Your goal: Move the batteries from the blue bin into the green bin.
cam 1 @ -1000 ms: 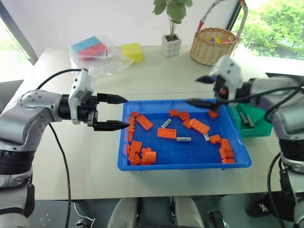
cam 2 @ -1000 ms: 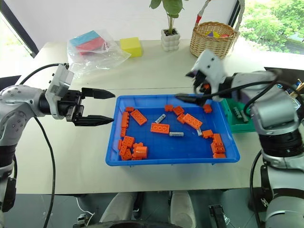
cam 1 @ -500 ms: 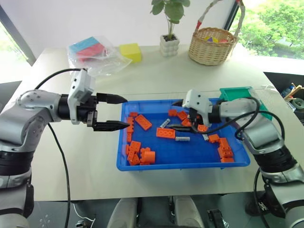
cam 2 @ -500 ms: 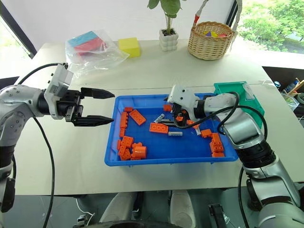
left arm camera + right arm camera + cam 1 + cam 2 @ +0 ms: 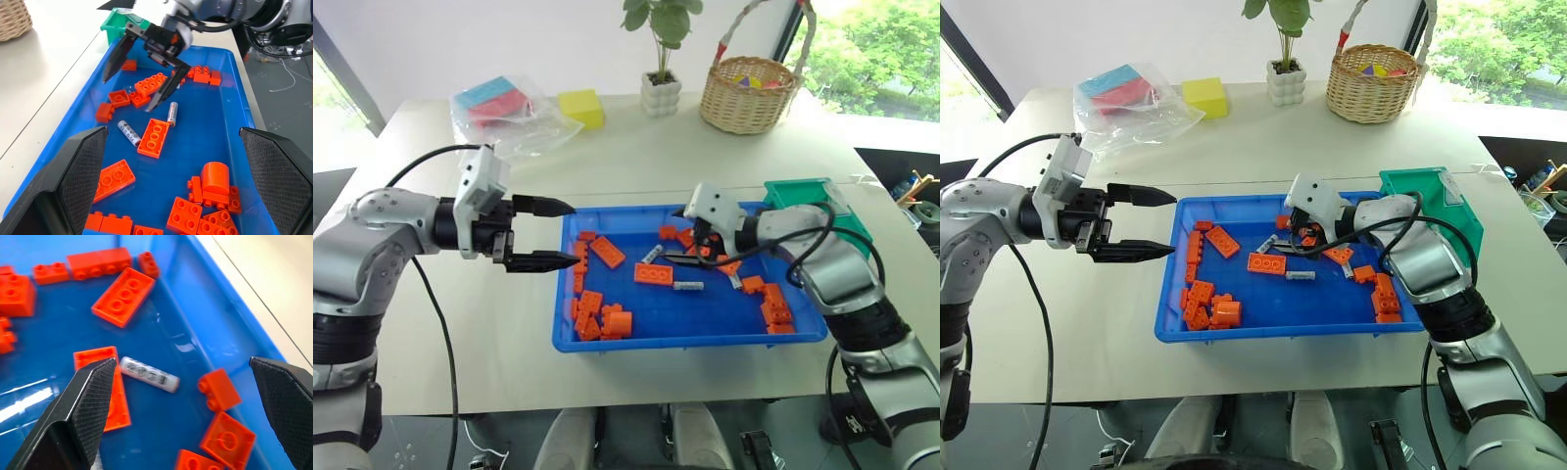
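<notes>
hovering right tool (image 5: pixel 134 73), fingers spread, over a battery (image 5: pixel 149 374) in the blue bin (image 5: pixel 705 338); left tool (image 5: pixel 553 233) released

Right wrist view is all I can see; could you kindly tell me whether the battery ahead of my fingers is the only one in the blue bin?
Observer: No. That battery lies on the far side of an orange brick, and a second battery lies just right of the brick.
Operator: Thank you. Where is the green bin?
Observer: The green bin sits at the far right corner of the blue bin, behind the right arm.
Operator: And the left gripper?
Observer: The left gripper hovers open outside the blue bin's left rim, pointing toward it.
</notes>
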Action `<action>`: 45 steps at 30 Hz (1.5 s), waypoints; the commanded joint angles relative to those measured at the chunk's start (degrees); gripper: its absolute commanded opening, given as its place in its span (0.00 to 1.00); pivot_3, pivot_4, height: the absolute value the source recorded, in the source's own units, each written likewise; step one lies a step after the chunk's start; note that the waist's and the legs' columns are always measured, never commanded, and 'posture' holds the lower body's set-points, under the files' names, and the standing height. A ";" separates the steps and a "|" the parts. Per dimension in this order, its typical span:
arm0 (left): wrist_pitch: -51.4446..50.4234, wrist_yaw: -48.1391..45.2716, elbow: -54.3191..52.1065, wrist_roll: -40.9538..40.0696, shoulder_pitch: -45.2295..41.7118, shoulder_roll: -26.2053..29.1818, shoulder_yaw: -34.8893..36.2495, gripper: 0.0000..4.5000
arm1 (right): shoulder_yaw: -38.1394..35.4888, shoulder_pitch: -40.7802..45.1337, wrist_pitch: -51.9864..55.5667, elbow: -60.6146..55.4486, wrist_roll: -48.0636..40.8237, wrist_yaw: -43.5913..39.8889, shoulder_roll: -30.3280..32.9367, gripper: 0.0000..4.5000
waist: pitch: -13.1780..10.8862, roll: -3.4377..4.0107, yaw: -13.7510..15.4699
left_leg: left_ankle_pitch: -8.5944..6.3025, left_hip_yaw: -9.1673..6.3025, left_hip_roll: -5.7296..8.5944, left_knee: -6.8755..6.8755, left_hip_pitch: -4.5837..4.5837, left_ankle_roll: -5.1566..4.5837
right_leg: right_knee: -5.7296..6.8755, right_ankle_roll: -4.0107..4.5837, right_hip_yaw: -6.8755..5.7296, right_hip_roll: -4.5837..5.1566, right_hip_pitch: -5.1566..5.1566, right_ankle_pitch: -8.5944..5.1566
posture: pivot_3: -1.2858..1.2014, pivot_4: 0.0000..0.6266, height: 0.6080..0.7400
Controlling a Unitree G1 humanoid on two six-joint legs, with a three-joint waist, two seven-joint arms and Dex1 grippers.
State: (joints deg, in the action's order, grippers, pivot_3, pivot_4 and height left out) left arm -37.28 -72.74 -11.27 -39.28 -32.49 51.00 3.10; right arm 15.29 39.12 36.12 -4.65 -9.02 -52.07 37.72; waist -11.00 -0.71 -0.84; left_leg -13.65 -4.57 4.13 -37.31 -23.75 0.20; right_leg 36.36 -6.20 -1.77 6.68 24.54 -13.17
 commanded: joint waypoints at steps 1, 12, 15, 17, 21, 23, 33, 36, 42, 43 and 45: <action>0.33 -0.51 -0.22 -0.14 -1.80 0.23 0.52 1.00 | 1.49 1.44 -7.21 2.14 2.67 -1.14 -0.65 0.99 | 0.00 0.00 0.02 | 0.00 0.00 0.00 0.00 0.00 0.00 | 0.00 0.00 0.00 0.00 0.00 0.00 | 0.52 0.24 0.71; -0.56 -0.38 -2.84 -0.71 1.54 2.23 2.41 1.00 | 7.77 14.52 -37.29 29.33 11.63 -15.53 -1.64 0.99 | 0.00 0.00 -0.39 | 0.02 0.03 -0.02 0.01 0.03 0.04 | 0.01 -0.01 0.01 -0.05 0.00 0.01 | 0.52 0.24 0.71; -1.11 0.13 -4.24 -1.43 3.62 3.09 3.93 1.00 | 8.98 17.34 -45.28 37.21 13.68 -17.77 -3.53 0.99 | 0.00 0.00 -0.42 | 0.03 0.01 -0.03 0.06 0.05 0.05 | 0.01 -0.01 0.02 -0.08 0.00 0.00 | 0.52 0.24 0.71; -1.58 0.78 -5.27 -1.88 4.69 3.29 4.76 1.00 | 9.73 18.84 -50.62 42.25 15.28 -18.49 -4.84 0.99 | 0.00 0.00 -0.39 | 0.04 0.01 -0.04 0.08 0.08 0.07 | 0.02 0.00 0.02 -0.09 0.00 0.00 | 0.52 0.24 0.71; -2.67 2.14 -7.36 -2.81 6.31 3.57 6.14 1.00 | 9.81 20.55 -57.47 48.77 16.12 -20.48 -7.41 0.99 | 0.00 0.00 -0.24 | 0.07 0.00 -0.03 0.07 0.09 0.14 | 0.04 0.01 0.04 -0.08 -0.02 0.01 | 0.52 0.24 0.71; -3.73 2.40 -7.82 -3.72 6.87 4.03 6.78 1.00 | 9.76 20.80 -60.08 50.82 16.47 -21.27 -8.34 0.99 | 0.00 0.00 -0.30 | 0.09 -0.01 -0.02 0.07 0.09 0.17 | 0.04 0.01 0.04 -0.08 -0.02 0.01 | 0.52 0.24 0.71; -4.36 3.00 -8.64 -4.65 7.87 5.53 7.60 1.00 | 9.66 21.11 -67.67 58.42 19.61 -20.63 -10.38 0.99 | 0.00 0.00 -0.35 | 0.12 -0.03 -0.03 0.12 0.23 0.23 | 0.08 0.02 0.07 -0.11 -0.11 0.01 | 0.52 0.24 0.71; -3.88 2.93 -8.26 -4.39 7.70 5.78 7.27 1.00 | 9.33 21.30 -67.93 59.33 19.80 -20.54 -11.19 0.99 | 0.00 -0.01 -0.39 | 0.12 -0.03 -0.03 0.12 0.28 0.24 | 0.13 0.03 0.09 -0.13 -0.13 0.01 | 0.52 0.24 0.71; -2.96 2.77 -7.79 -3.96 7.20 5.63 6.72 1.00 | 8.88 21.49 -67.13 60.50 20.20 -21.95 -12.17 0.47 | 0.00 -0.01 -0.49 | 0.14 -0.03 -0.04 0.12 0.35 0.28 | 0.31 0.06 0.14 -0.16 -0.10 0.00 | 0.52 0.24 0.71; -2.91 2.78 -7.76 -3.95 7.17 5.55 6.73 1.00 | 8.93 21.44 -67.27 60.59 20.45 -21.94 -12.20 0.34 | 0.00 -0.01 -0.46 | 0.15 -0.03 -0.04 0.12 0.35 0.28 | 0.35 0.06 0.14 -0.16 -0.09 0.00 | 0.52 0.24 0.71; -2.76 2.90 -7.73 -3.91 7.09 5.35 6.59 1.00 | 8.94 21.35 -67.25 60.80 20.93 -21.83 -12.26 0.10 | 0.00 -0.01 -0.44 | 0.15 -0.03 -0.04 0.11 0.35 0.28 | 0.38 0.07 0.15 -0.16 -0.08 0.00 | 0.52 0.24 0.71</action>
State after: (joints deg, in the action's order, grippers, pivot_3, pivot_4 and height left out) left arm -40.94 -69.79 -18.50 -43.14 -24.56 55.98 8.75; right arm 24.40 59.77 -31.27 55.83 11.19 -73.77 25.68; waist -11.00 -0.71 -1.29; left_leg -13.50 -4.60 4.10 -37.20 -23.40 0.48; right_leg 36.75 -6.14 -1.60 6.52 24.46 -13.17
